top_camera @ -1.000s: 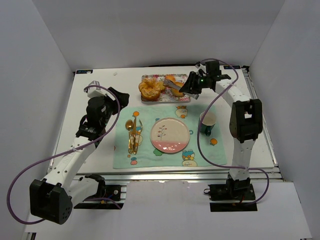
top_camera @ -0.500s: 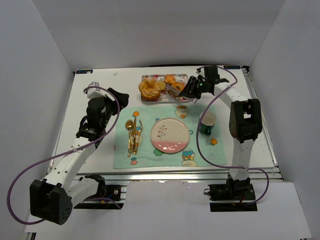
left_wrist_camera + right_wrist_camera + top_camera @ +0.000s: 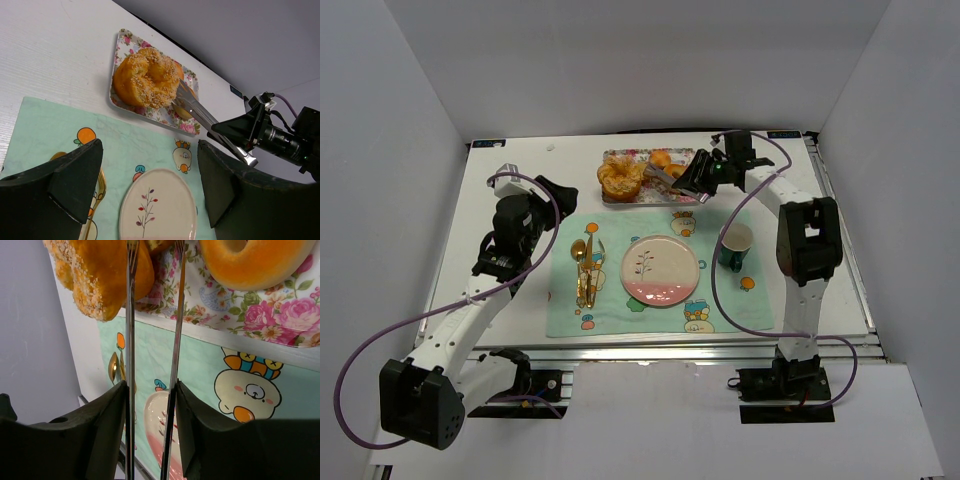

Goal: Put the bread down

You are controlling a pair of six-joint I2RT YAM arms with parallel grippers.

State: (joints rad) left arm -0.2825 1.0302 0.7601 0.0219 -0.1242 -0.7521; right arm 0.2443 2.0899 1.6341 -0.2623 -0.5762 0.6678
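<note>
**Bread on the tray, tongs over it, plate bare**

- Bread [image 3: 661, 158] sits on the flowered tray [image 3: 122, 42] at the middle of the bench's [image 3: 560, 150] far edge. It is in the far part of the tray, just beside the big seeded loaf [image 3: 145, 77]. The ring donut [image 3: 255, 260] is toward the tray's right side.
- Right gripper [image 3: 150, 390] is clamped on a pair of metal tongs [image 3: 200, 112], with the arms lying along the inner faces of its fingers. The tongs reach in from the right, passing between loaf and donut.
- The tong arms stand apart. In the right wrist view they run off the top edge either side of a sliver of bread. Can't tell if the tips touch it.
- Left gripper [image 3: 148, 165] has its jaws spread wide and holds nothing. It hangs over the left side of the bench, by the left edge of the mat [image 3: 55, 125].
- The mat lies mid-bench toward the near edge. The pink-and-white plate [image 3: 660, 270] is at its centre.
- Gold cutlery [image 3: 582, 270] lies left of the plate, and a cup [image 3: 735, 245] stands on the right.
</note>
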